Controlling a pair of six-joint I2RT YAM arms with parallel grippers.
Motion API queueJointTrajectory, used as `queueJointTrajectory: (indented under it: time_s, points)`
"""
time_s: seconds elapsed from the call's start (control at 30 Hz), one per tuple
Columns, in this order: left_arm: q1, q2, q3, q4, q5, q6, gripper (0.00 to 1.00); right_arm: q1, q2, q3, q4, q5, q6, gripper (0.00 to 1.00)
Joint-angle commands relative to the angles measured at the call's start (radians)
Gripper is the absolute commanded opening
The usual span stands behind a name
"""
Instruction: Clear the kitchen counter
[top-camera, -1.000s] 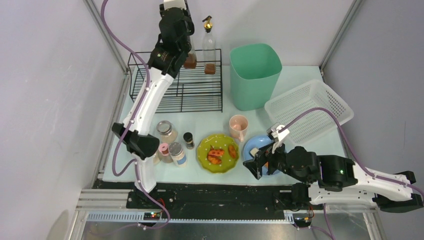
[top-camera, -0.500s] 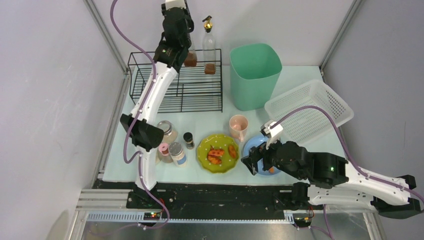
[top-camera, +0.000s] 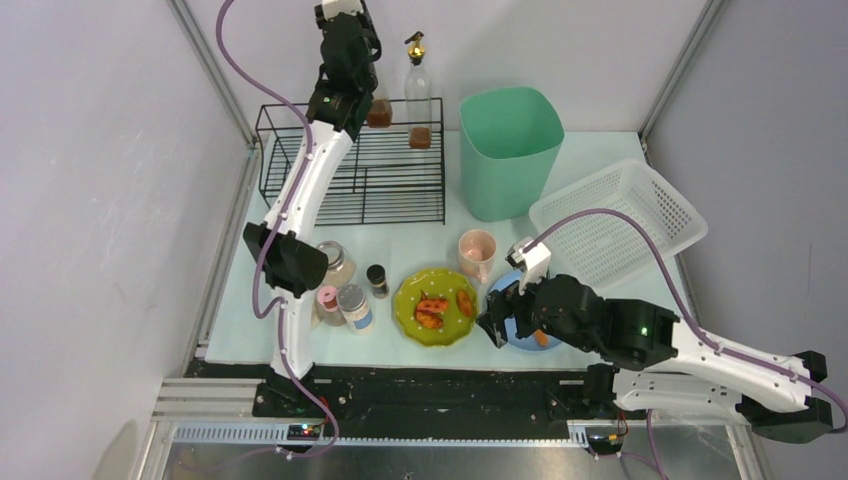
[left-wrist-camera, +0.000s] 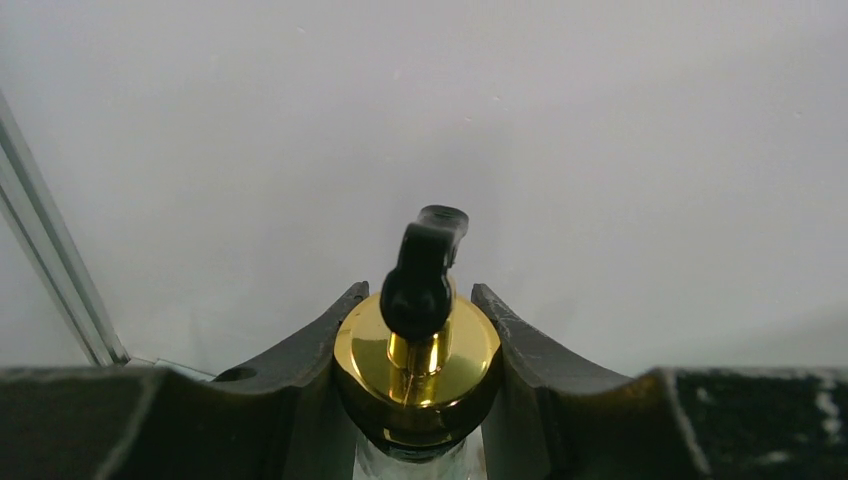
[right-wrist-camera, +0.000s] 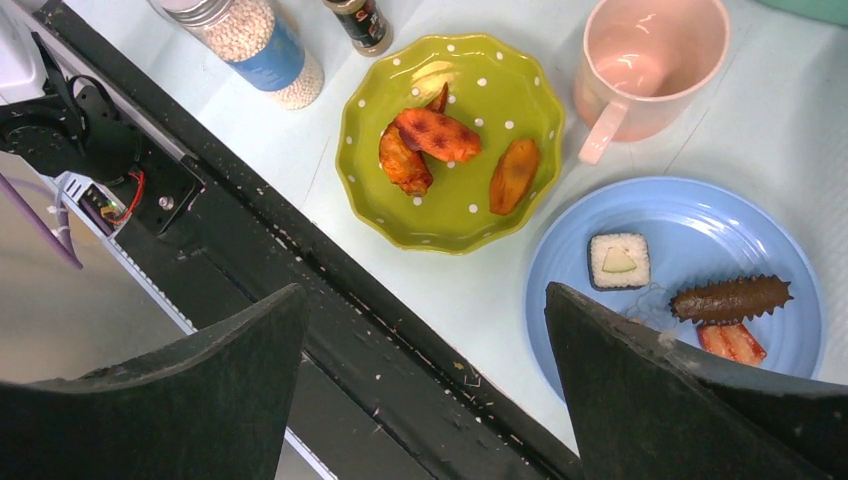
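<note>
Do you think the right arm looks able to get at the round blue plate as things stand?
Probably yes: the right gripper hangs open by the near rim of the blue plate, and nothing stands between them.

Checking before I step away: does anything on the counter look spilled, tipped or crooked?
Nothing looks spilled or tipped over. The only oddity: the white basket at the right sits turned at an angle to the edges of the kitchen counter, unlike the black wire rack, which lies square.
</note>
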Motion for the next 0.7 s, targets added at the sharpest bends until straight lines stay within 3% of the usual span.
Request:
queueJointTrajectory:
  time_s: [0.0,0.67]
  points:
    - [0.038,0.0,0.073,0.107,0.018,-0.025,0.0,-0.017,0.01,0.039,0.038,-0.029,-0.01,0.92]
    - [0.045,0.039,0.106,0.172,0.021,0.045,0.0,-0.054,0.021,0.017,0.059,-0.055,0.001,0.92]
